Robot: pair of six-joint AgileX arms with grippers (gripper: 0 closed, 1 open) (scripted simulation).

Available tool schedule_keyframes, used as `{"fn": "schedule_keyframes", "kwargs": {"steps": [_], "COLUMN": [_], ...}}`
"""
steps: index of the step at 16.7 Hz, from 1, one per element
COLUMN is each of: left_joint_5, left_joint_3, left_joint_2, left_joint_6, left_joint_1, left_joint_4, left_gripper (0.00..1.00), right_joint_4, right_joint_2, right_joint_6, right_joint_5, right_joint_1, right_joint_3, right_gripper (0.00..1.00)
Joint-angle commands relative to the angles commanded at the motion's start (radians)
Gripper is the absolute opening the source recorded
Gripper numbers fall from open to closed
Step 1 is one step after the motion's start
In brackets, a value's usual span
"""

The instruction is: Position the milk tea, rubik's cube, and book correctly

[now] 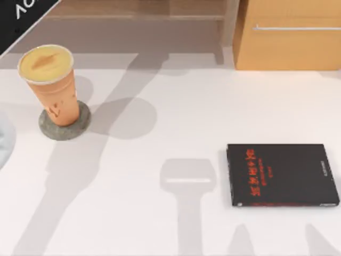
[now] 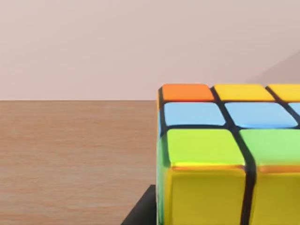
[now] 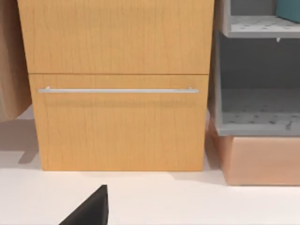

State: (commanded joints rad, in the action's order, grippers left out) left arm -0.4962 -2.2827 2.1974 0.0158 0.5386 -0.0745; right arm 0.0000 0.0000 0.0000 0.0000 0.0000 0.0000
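The milk tea [image 1: 51, 82], a tall orange-tan cup with a creamy top, stands upright on a flat grey disc [image 1: 65, 122] at the table's left. The rubik's cube [image 2: 229, 154] is very close in the left wrist view. Its tiles are yellow, green, blue and orange, and it is held in my left gripper in front of a brown wooden surface [image 2: 75, 159]. A dark part of my left gripper [image 2: 140, 213] shows beside the cube. A teal corner lies on an upper grey shelf. A dark part of my right gripper [image 3: 89, 211] hangs over the white table facing a wooden drawer.
A flat black book with red characters [image 1: 282, 175] lies at the table's right. A wooden drawer cabinet with a metal handle [image 3: 117, 90] stands at the back right, and grey shelves [image 3: 258, 117] stand beside it. A pale rounded object [image 1: 4, 138] touches the left edge.
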Motion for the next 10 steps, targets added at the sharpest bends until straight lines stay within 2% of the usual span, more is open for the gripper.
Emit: {"fn": "schedule_keyframes", "kwargs": {"steps": [4, 10], "left_joint_5": [-0.001, -0.001], "left_joint_3": [-0.001, -0.001], "left_joint_2": [0.001, 0.001], "left_joint_6": [0.000, 0.000], "left_joint_1": [0.000, 0.000], "left_joint_4": [0.000, 0.000], "left_gripper": [0.00, 0.45], "right_joint_4": [0.000, 0.000], "right_joint_2": [0.000, 0.000], "right_joint_6": [0.000, 0.000], "right_joint_5": [0.000, 0.000], "right_joint_1": [0.000, 0.000], "right_joint_3": [0.000, 0.000], "right_gripper": [1.00, 1.00]}}
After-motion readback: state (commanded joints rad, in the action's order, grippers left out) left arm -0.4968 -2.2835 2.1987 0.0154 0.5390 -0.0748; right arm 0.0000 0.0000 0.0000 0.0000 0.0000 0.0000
